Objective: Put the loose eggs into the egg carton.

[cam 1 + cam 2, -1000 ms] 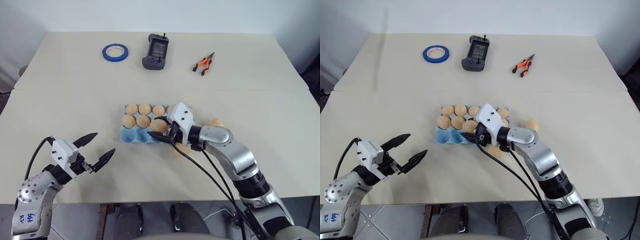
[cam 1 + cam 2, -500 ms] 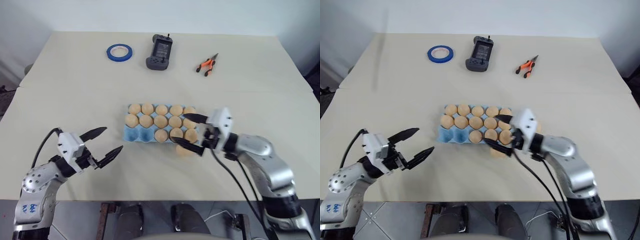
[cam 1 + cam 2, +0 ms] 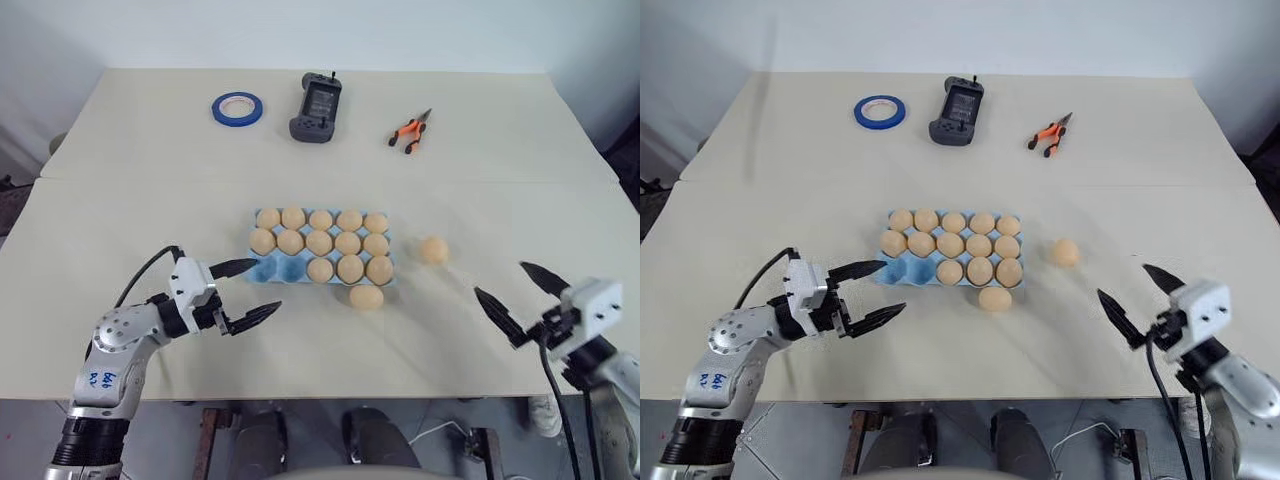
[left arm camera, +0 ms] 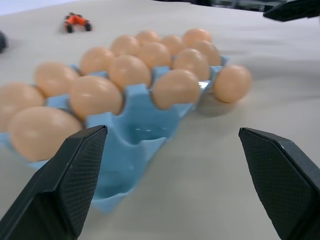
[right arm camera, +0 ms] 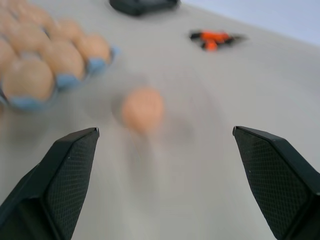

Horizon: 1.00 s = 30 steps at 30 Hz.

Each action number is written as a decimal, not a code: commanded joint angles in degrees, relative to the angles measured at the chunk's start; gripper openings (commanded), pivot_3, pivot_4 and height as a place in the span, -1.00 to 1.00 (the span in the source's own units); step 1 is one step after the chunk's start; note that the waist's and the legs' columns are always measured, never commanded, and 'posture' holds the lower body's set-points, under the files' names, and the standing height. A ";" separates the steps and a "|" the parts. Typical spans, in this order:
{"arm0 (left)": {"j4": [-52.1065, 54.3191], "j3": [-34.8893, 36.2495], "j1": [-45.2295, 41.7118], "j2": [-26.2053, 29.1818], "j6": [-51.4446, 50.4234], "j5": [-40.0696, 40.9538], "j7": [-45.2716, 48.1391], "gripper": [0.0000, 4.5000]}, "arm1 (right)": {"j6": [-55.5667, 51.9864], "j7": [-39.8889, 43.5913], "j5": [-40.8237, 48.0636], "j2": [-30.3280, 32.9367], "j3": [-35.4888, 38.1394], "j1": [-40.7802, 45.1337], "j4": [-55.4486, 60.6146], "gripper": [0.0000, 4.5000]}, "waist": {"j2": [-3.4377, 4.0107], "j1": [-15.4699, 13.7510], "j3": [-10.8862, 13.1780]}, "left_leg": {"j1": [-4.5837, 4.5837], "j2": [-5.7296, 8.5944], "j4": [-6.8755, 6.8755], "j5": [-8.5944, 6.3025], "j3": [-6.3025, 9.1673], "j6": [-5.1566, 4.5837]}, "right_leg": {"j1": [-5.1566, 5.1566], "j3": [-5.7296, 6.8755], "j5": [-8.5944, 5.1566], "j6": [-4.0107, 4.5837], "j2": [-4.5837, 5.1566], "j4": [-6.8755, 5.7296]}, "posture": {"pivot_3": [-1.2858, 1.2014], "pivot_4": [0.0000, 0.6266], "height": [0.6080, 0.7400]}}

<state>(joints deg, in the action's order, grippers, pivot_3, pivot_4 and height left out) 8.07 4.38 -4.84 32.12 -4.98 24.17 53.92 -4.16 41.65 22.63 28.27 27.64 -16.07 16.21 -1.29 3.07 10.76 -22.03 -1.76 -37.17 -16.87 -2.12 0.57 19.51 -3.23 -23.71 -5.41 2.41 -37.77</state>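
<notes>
So, blue carton [image 3: 320, 250] mid-table, nearly full, two front-left cups bare. One loose egg [image 3: 366, 296] touching its front edge, another [image 3: 433, 249] just off its right side. Left gripper [image 3: 250, 292] spread wide by the front-left corner, empty. Right gripper [image 3: 520, 298] wide too, near the table's right edge, empty.

My head pair looks forward and down from high over tabletop [image 3: 130, 200], both eyes sharing whole surface, slightly offset. My left wrist camera sits low, close behind left tool [image 4: 172, 180], facing egg carton [image 4: 131, 150] from near corner. My right wrist camera, low behind right tool [image 5: 165, 180], faces loose egg [image 5: 143, 109] on tabletop. Both wrist views share carton and orange pliers [image 5: 214, 38] far off.
</notes>
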 commanded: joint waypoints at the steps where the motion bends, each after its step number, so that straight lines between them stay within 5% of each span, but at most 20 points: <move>1: -0.01 -0.24 -1.88 -0.06 1.14 0.09 0.91 1.00 | 3.91 0.00 0.11 -0.48 1.35 -1.17 -1.06 1.00 | 0.00 0.11 0.00 | 0.03 -0.01 0.00 0.02 0.00 0.02 | -0.01 0.00 0.00 0.00 0.00 -0.02 | 0.03 -0.52 1.00; 8: -0.21 0.46 -2.22 0.19 1.06 0.47 1.17 1.00 | 1.72 1.30 0.22 2.44 -3.20 4.11 -3.54 1.00 | 0.01 0.19 0.00 | 0.21 0.00 0.02 0.14 -0.03 0.07 | -0.10 -0.06 0.02 0.02 -0.01 -0.15 | 0.03 -0.52 1.00; 13: 1.92 1.37 -0.56 0.87 -1.29 2.11 1.16 1.00 | -9.45 1.66 2.20 5.67 -9.03 12.59 -5.33 1.00 | 0.01 -0.01 0.01 | 0.17 0.00 0.03 0.15 -0.01 0.06 | -0.07 -0.04 0.03 0.01 0.01 -0.13 | 0.03 -0.52 1.00; 20: 4.32 2.13 2.34 -0.29 0.04 1.00 -1.72 1.00 | -5.42 0.29 -6.20 2.74 -18.81 33.60 -25.55 1.00 | 0.03 0.23 0.02 | 0.15 0.01 0.01 0.18 -0.01 0.02 | 0.01 -0.03 0.05 0.00 0.02 -0.16 | 0.03 -0.52 1.00; 25: 6.04 3.14 3.59 -0.70 -0.07 1.29 -3.77 1.00 | -2.33 0.64 -9.23 1.10 -21.86 39.16 -34.53 1.00 | 0.04 -0.31 0.02 | -0.01 0.01 -0.04 0.17 0.05 0.02 | 0.10 0.05 0.06 -0.03 0.05 -0.14 | 0.03 -0.52 1.00; 30: 7.65 4.58 5.49 -0.34 0.02 1.54 -5.10 1.00 | -0.63 1.70 -8.97 0.61 -22.00 39.55 -35.90 0.29 | 0.04 0.08 0.02 | -0.14 0.01 -0.04 0.20 0.02 0.10 | 0.14 0.05 0.09 -0.10 0.09 -0.10 | 0.03 -0.52 1.00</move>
<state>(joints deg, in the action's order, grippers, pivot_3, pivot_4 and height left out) 13.31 7.14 -0.17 31.58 -5.84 25.16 49.44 -5.97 42.99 13.45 28.57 4.92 23.50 -19.99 -1.25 3.15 10.78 -22.17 -1.75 -37.20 -16.67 -2.10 0.66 19.63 -3.17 -23.62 -5.52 2.51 -37.87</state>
